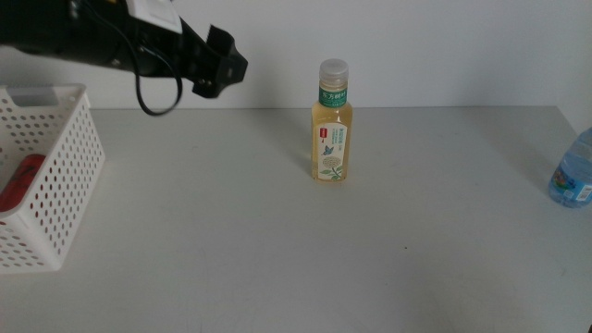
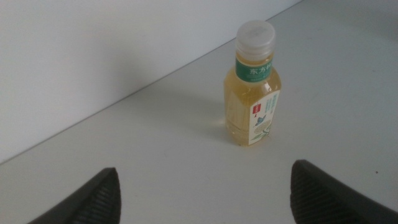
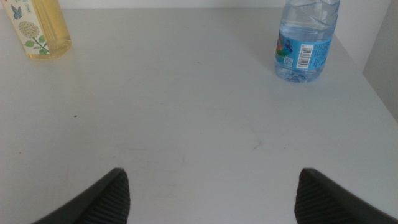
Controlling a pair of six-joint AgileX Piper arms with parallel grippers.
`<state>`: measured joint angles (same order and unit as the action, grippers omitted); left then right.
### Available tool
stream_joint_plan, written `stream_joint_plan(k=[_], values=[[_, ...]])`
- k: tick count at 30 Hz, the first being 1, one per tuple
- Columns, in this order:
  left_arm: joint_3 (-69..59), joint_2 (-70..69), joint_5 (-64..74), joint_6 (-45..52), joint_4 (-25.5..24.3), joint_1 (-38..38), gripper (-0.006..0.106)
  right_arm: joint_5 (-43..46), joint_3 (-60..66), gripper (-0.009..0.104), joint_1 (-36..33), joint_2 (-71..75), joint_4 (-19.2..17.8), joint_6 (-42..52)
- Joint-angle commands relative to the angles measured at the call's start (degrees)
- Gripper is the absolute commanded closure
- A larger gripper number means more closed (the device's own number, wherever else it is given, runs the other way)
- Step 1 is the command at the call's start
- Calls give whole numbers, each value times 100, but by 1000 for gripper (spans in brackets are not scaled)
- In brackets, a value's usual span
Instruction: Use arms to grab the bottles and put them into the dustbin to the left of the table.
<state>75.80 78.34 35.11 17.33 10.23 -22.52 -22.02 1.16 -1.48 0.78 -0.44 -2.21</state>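
Observation:
A pale yellow tea bottle [image 1: 332,123] with a green label and grey cap stands upright at the table's middle back; it also shows as the tea bottle [image 2: 253,85] in the left wrist view and the tea bottle [image 3: 38,28] in the right wrist view. My left gripper [image 1: 220,63] hangs open in the air to the bottle's left, above the table's back edge. A clear water bottle [image 1: 574,169] stands at the far right; the water bottle [image 3: 305,42] lies ahead of my open right gripper [image 3: 211,193]. Inside the white dustbin [image 1: 55,176] at the left lies a red can [image 1: 20,180].
The light grey table [image 1: 277,250] stretches bare in front of the bottles. A white wall rises behind its back edge. The table's right edge runs close to the water bottle.

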Motion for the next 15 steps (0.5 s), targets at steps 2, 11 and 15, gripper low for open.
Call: stream_joint_plan(k=[2, 11, 15], values=[[-623, -166, -1444, -622, -137, -332, 7, 355, -7, 26, 31, 124, -69, 52], [-2558, -145, -4816, -1733, -1023, -851, 7, 355, -7, 26, 31, 124, -69, 52], [-2967, -24, -5369, -1898, -1023, -851, 7, 355, -7, 26, 31, 124, -69, 52]])
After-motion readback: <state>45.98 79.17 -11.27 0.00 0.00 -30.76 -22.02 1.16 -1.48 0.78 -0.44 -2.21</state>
